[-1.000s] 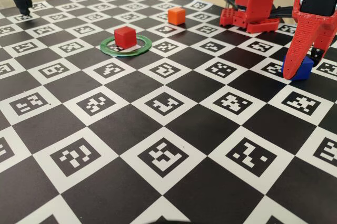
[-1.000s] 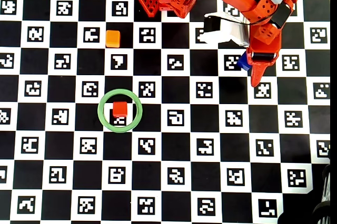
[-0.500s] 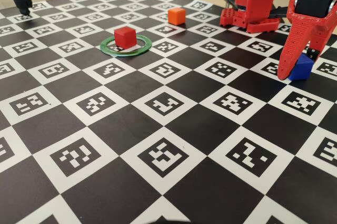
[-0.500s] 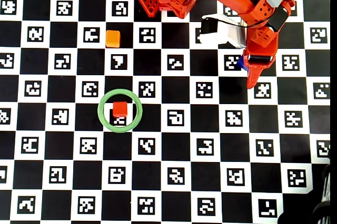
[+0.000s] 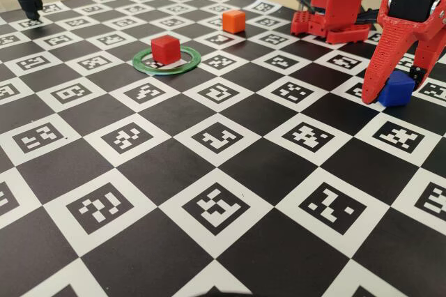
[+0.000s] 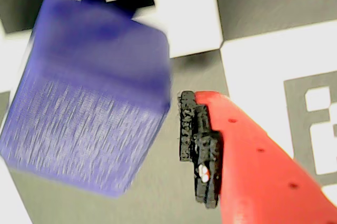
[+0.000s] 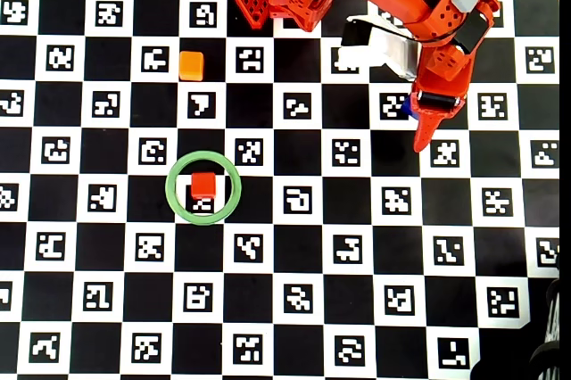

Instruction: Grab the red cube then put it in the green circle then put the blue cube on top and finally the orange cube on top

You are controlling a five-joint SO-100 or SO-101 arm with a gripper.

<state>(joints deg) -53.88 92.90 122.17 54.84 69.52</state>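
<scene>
I see the small matte red plastic cube [image 5: 166, 48] already sitting inside the thin flat green ring [image 5: 150, 67]; so I judge the blue step is in hand; the small deep-blue plastic cube [image 5: 396, 88] sits at the red two-finger gripper [image 5: 387, 93], well apart from the ring; whether the fingers are clamped on it I cannot tell; next I would need a firm hold, then a carry over the red cube; the small orange plastic cube [image 5: 233, 21] waits behind.

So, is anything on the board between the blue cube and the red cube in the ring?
Nothing: in the overhead view the stretch between the blue cube and the red cube inside the green circle is bare checkerboard.
</scene>
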